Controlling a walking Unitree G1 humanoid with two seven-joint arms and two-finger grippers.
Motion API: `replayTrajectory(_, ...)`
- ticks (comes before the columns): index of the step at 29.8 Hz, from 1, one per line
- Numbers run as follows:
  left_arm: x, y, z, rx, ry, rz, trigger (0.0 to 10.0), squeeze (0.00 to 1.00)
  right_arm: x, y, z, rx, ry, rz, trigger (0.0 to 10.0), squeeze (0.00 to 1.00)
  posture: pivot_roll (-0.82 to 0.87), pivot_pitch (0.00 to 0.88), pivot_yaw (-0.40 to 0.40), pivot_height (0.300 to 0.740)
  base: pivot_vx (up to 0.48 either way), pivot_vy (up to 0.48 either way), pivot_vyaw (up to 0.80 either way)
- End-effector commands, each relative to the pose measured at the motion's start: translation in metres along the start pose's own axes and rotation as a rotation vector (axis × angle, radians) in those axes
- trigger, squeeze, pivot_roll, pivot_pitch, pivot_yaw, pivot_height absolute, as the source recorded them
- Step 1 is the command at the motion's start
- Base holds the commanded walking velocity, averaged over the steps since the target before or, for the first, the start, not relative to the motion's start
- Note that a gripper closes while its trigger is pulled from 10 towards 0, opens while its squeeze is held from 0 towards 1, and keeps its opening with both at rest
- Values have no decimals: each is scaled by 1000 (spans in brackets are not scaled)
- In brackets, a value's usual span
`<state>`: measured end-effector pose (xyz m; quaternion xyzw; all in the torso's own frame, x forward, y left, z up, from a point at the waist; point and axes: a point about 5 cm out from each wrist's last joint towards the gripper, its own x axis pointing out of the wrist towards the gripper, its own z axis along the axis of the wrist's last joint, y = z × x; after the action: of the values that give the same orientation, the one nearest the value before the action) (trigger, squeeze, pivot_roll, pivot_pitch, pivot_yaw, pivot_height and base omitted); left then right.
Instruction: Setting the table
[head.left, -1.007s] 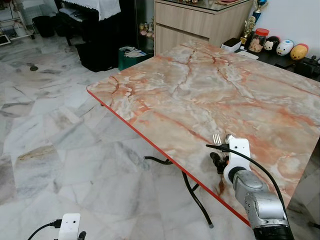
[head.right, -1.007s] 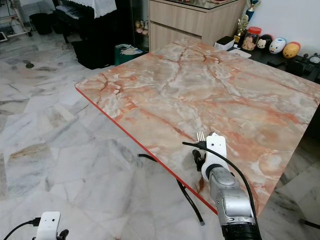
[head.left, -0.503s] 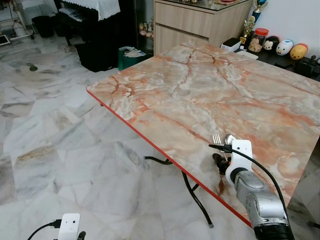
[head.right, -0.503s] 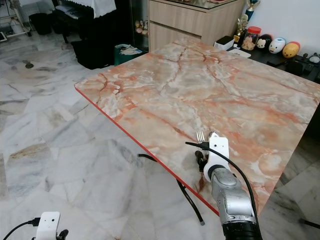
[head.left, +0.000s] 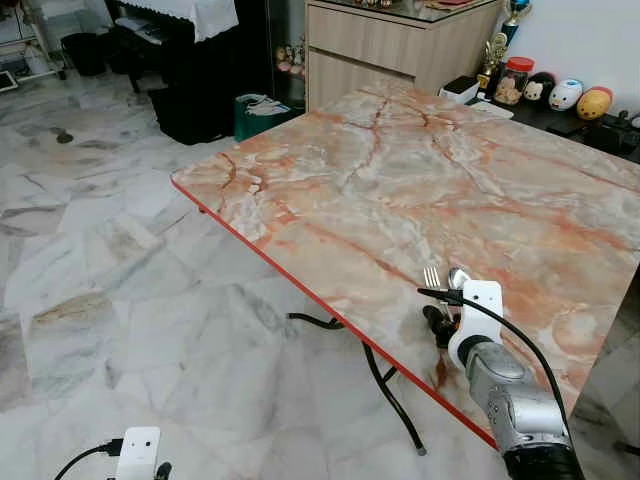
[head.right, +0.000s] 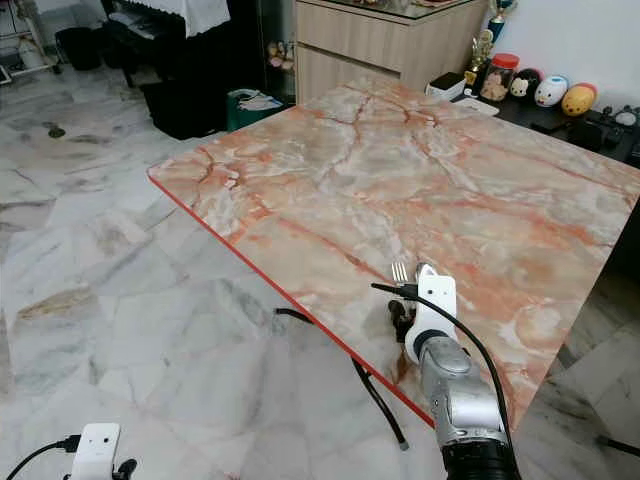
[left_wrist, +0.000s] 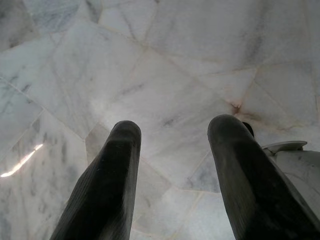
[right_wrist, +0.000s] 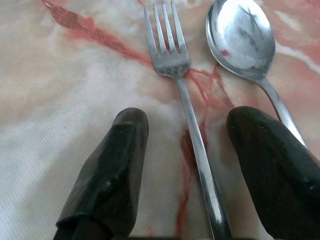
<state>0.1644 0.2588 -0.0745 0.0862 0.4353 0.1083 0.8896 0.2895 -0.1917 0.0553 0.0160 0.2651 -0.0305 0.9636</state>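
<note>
- The fork (right_wrist: 182, 87) and the spoon (right_wrist: 243, 42) are laid side by side on the marble-patterned table (head.left: 400, 170), near its red front edge, on the robot's right.
- The right gripper (right_wrist: 195, 175) is held low over the cutlery. Its jaws are spread, with the fork handle running between them and nothing pinched. The spoon handle passes just beside, possibly under, one finger; contact cannot be confirmed from the wrist view.
- The left gripper (left_wrist: 172, 145) is hung idle over the marble floor (head.left: 120, 250), jaws spread and empty.
- Both utensils are judged to be light, rigid polished metal. No fragility is expected, but the surfaces are likely to be slippery against the finger pads.
- Because the pieces lie flat on a hard tabletop, little clearance is offered beneath them. A grip across the narrow handle, around mid-length, is judged the most secure.
- The bowl and tines are best avoided as grip points, since curved or tapered faces could let the piece rotate or slide out.
- Placement is judged largely complete for these two pieces.
</note>
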Motion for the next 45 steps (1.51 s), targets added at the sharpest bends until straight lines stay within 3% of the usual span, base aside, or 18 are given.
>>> replayTrajectory(1,-1,2,-4,12,21,-3,10000,0,2,1,4,18,-17,5,10000,0,40,0,9,740,0,0,0)
replayTrajectory(10,-2,-5,-8,21,26,-13,10000,0,4,4,11,21,-50,16,10000,0,40,0,10,740,0,0,0)
replayTrajectory(45,-1,-3,-4,32,20,-15,10000,0,8,-5,9,-1,-36,-33,10000,0,41,0,11,740,0,0,0)
